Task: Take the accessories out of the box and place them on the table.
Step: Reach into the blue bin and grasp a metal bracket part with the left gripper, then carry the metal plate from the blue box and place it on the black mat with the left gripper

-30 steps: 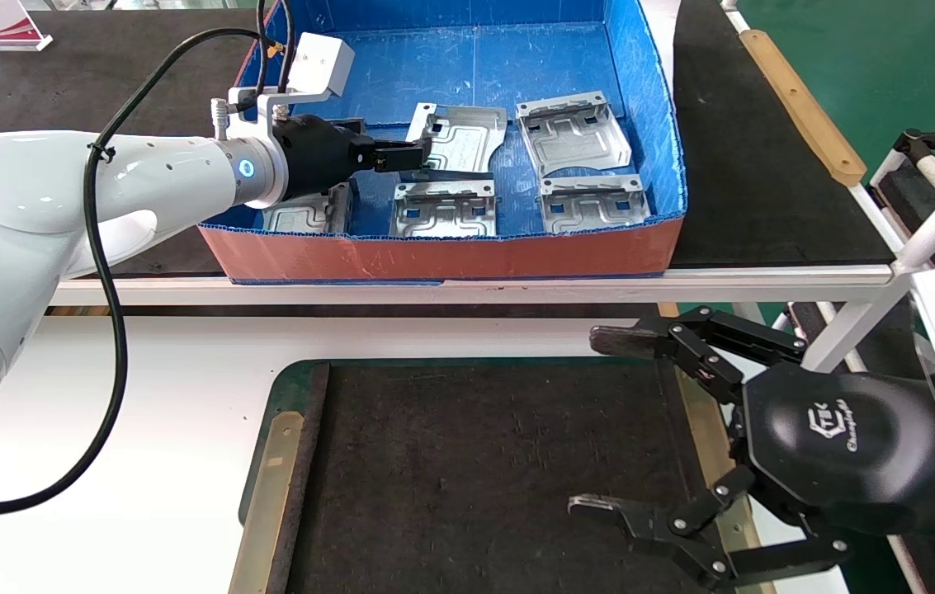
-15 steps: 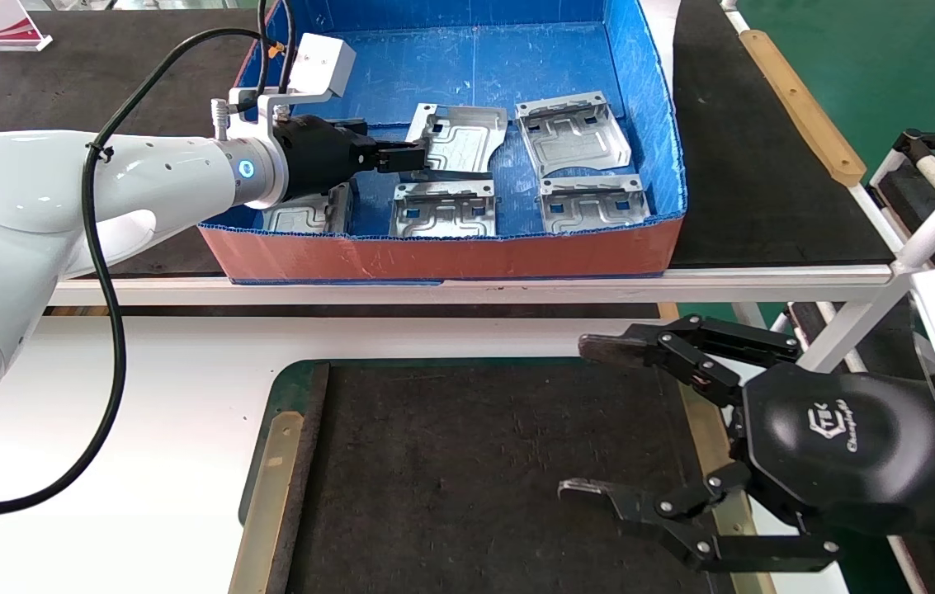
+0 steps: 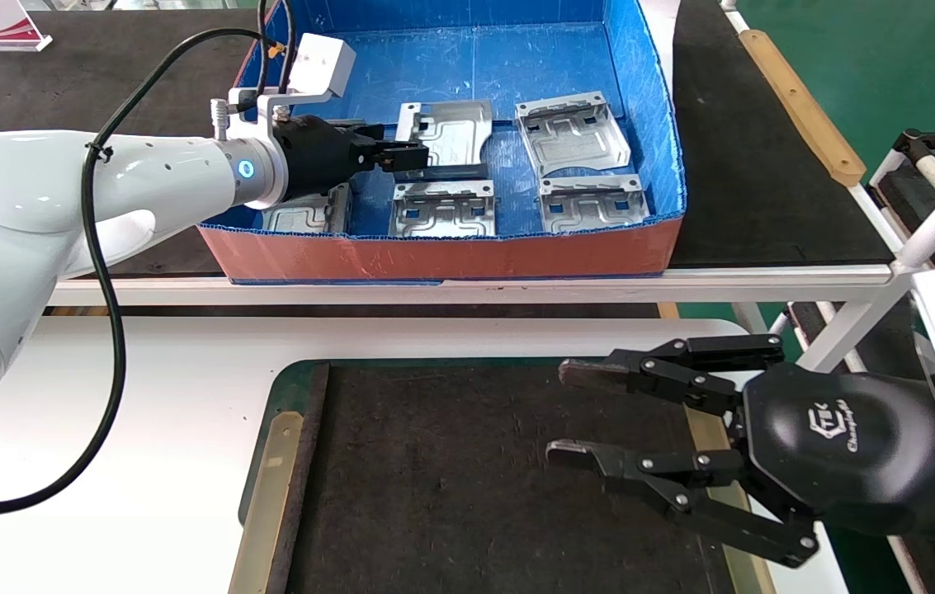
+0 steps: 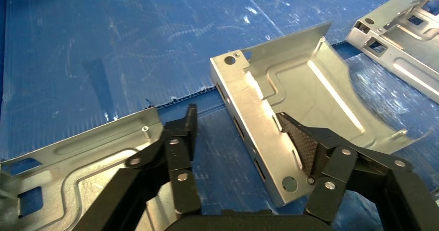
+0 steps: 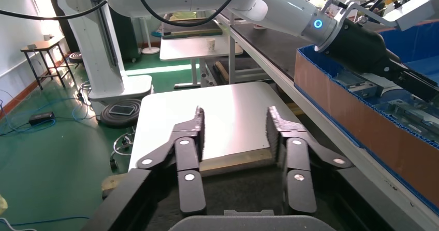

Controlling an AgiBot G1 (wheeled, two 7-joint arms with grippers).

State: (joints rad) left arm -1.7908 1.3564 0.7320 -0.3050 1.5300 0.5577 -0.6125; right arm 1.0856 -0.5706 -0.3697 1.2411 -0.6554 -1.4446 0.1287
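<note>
A: Start at the left of the head view. What is the left gripper (image 3: 408, 157) doing?

B: It reaches over the left wall into the box (image 3: 434, 252), upper middle of the frame. In the left wrist view its jaws are spread on either side of 1 plate's (image 4: 290, 106) upright flange. The meshed right pad (image 4: 297, 143) is at the flange's inner face; the other finger stands clear of it. So it is open, not clamped.

A: Is that plate lifted?

B: Not yet. It looks tilted, with a dark shadow under it, but nothing is squeezing it.

A: How many plates remain in the box?

B: I count 5 more. 1 sits at the upper left, behind the gripper. 1 sits at the lower left (image 3: 310, 214), mostly hidden behind the gripper. 1 lies low in the middle (image 3: 442, 208). 2 sit toward the right wall, upper (image 3: 571, 132) and lower (image 3: 593, 200). That makes 6 in view.

A: And the table (image 3: 145, 412)?

B: It fills the lower half of the frame. Its dark mat (image 3: 450, 495) carries no plate, so I judge nothing is delivered where the views reach.

A: The right gripper (image 3: 570, 415)?

B: Lower right, hovering over the mat's right edge, jaws wide apart and empty.

A: So what is left?

B: Nearly everything, I think: close on this plate, carry it over the front wall to the mat, then repeat for the others.
</note>
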